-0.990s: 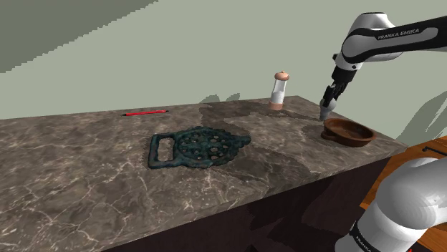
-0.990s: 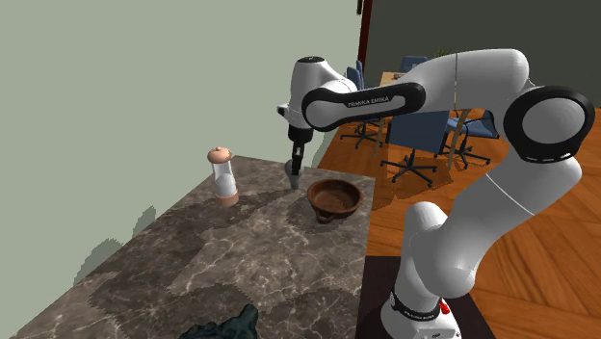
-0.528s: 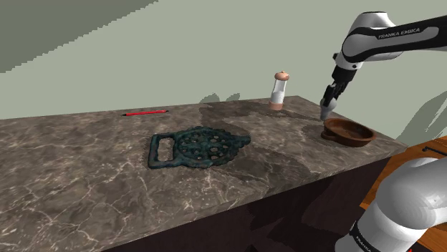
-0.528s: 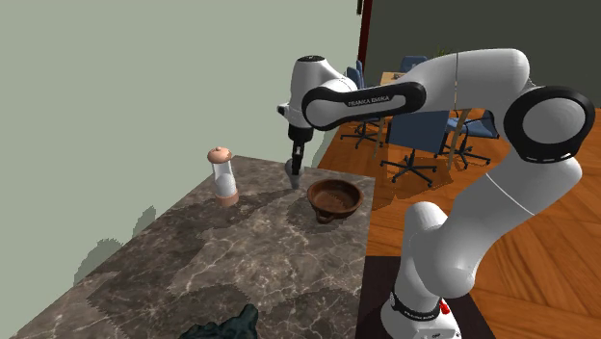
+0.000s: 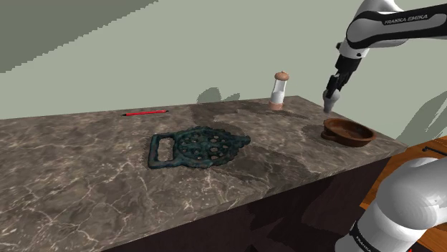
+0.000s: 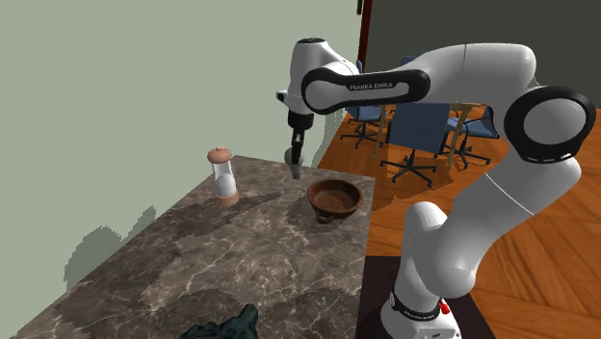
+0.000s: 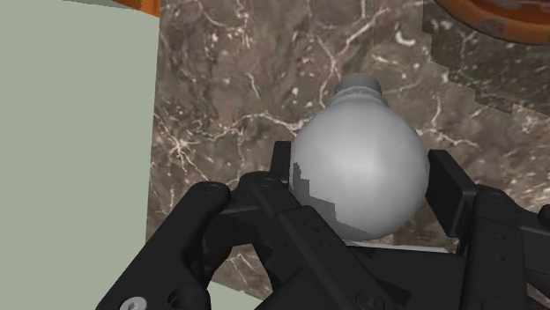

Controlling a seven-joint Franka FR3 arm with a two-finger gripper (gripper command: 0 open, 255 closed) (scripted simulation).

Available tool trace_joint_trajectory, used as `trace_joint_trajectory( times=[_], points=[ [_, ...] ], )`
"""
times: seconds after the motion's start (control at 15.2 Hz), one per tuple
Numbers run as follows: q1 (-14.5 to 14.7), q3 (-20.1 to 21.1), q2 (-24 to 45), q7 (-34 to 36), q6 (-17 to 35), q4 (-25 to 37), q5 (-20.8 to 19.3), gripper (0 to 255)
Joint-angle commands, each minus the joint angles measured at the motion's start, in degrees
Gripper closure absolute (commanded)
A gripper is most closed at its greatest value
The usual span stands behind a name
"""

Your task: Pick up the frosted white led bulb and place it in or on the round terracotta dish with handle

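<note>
- The gripper [image 5: 329, 102] has risen since a second ago. It stood low beside the dish [image 5: 365, 134] then and now hangs clearly higher above the counter [image 5: 86, 168].
- The forearm has gone up with it: in the shoulder view its lettered link now meets the top edge.
- The bulb [image 5: 329, 109] has come up too and is off the marble.
- In the second exterior view the gripper [image 6: 295, 157] has climbed the same way, with the bulb [image 6: 294, 172] at its tip.
- In the wrist view the fingers [image 7: 446, 187] are clamped on the bulb [image 7: 357, 172], one on each side of the round grey-white globe. Its screw base points away from the hand, toward the counter.
- The gripper [image 7: 361, 180] hangs over bare marble, with the dish [image 7: 507, 19] just off to one side, so the bulb is beside the dish's rim and not over its hollow.
- The dish [image 6: 334, 182] is reddish brown and sits where it was, near the counter's end by the stand, with a small handle at its rim.
- The rest has not moved.
- A grinder [image 5: 280, 89] with a clear body and a pinkish cap stands upright near the back edge. In the second exterior view the grinder [image 6: 223, 176] is on the gripper's left and the dish on its right, each apart from the bulb.
- A dark green trivet [image 5: 197, 147] lies flat in the middle of the counter, well apart from the dish.
- A red pencil [image 5: 145, 113] lies near the wall, further to the shoulder view's left.
- Blue chairs [image 6: 414, 135] stand on the wooden floor beyond the arm.
</note>
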Motion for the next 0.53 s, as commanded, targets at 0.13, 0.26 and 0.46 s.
trace_joint_trajectory(
  times=[0.13, 0.26, 0.46],
  points=[
    [0.2, 0.4, 0.3, -0.4, -3.0, 3.3, 0.5, 255],
    [0.4, 0.6, 0.6, -0.6, -4.4, 5.0, 0.7, 255],
    [0.5, 0.9, 1.0, -0.9, -6.6, 7.6, 1.1, 255]
  ],
)
